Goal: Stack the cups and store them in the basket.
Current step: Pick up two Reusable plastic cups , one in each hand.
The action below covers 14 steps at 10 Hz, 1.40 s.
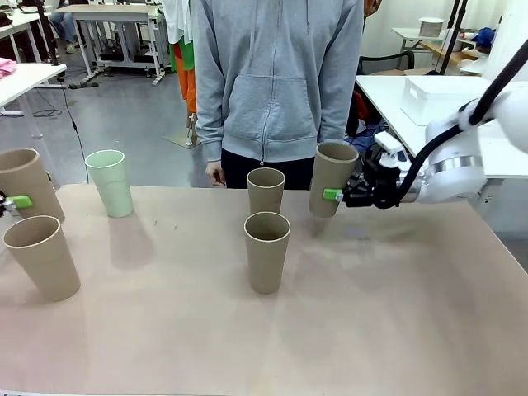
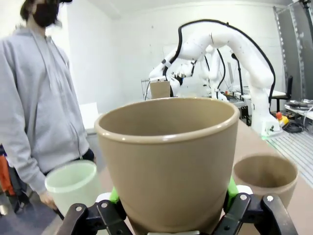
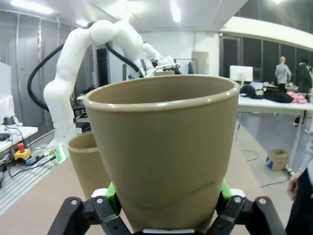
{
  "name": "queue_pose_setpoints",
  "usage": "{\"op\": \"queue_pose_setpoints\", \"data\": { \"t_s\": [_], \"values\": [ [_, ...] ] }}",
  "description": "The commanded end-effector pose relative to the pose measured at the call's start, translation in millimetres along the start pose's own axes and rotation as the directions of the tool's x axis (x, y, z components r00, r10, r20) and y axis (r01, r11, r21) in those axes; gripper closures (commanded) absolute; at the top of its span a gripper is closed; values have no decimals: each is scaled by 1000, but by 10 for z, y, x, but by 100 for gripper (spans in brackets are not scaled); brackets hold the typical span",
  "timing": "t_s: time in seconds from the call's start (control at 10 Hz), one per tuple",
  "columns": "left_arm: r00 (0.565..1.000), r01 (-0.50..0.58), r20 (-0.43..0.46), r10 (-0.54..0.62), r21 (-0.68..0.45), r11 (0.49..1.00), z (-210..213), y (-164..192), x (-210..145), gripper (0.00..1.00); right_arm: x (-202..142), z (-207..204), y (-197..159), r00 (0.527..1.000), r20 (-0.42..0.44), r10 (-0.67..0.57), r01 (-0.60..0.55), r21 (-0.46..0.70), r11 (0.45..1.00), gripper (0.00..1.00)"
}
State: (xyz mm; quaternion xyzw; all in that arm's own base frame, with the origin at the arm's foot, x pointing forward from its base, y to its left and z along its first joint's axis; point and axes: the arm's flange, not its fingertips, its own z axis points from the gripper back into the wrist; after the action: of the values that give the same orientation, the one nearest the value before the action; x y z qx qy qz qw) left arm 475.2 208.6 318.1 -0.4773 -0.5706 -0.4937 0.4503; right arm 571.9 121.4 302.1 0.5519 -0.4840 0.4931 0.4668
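Closest to the front camera stands a plain brown cup (image 1: 266,252), upright on the table (image 1: 388,313) near its middle; every place below is given from this middle cup. Just behind it, apart from it, a second brown cup (image 1: 266,190) stands upright.

Behind and to the right of the middle cup, the right gripper (image 1: 337,195) comes in sideways and its fingers are clamped on the lower wall of a third brown cup (image 1: 332,169). That cup leans, rim up, with its base toward the middle cup. In the right wrist view the green pads (image 3: 110,190) press on either side of it, with another brown cup (image 3: 87,161) just beyond.

Far to the left of the middle cup, at the picture's edge, the left gripper (image 2: 171,198) has its fingers closed around a fourth brown cup (image 1: 29,186), rim up and tilted. Its base is clear of the table. A fifth brown cup (image 1: 41,256) stands just in front of that one, level with the middle cup. The pale mint green cup (image 1: 110,183) stands upright behind and left of the middle cup, between the left-hand pair and the centre pair.

A person in a grey hoodie (image 1: 276,74) stands at the far edge, straight behind the middle cup, one hand (image 1: 216,173) hanging by the tabletop.

Well beyond and to the right of the middle cup, a white bin (image 1: 433,99) sits on a separate white table (image 1: 388,91).
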Motion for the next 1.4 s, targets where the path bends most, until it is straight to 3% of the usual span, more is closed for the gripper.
{"op": "queue_pose_setpoints", "data": {
  "t_s": [0.0,0.3,0.6,0.9,1.3],
  "values": [
    [1000,-12,12,12,53,999,-317,-275,436,14,300,48,330,999,35,39,-36,-72,997,16],
    [998,54,-22,-52,98,994,-846,-611,1177,14,616,289,593,997,24,72,-68,-137,988,16],
    [995,79,-67,-73,93,993,-1553,-829,1566,14,711,566,696,996,45,82,-73,-180,981,16],
    [993,14,-115,-8,52,999,-2220,-1036,1377,14,698,920,818,993,65,97,-81,-213,974,16],
    [992,-19,-124,18,-6,1000,-2607,-1093,1013,14,612,1186,1259,992,-49,116,-124,-230,965,16]
  ]
}}
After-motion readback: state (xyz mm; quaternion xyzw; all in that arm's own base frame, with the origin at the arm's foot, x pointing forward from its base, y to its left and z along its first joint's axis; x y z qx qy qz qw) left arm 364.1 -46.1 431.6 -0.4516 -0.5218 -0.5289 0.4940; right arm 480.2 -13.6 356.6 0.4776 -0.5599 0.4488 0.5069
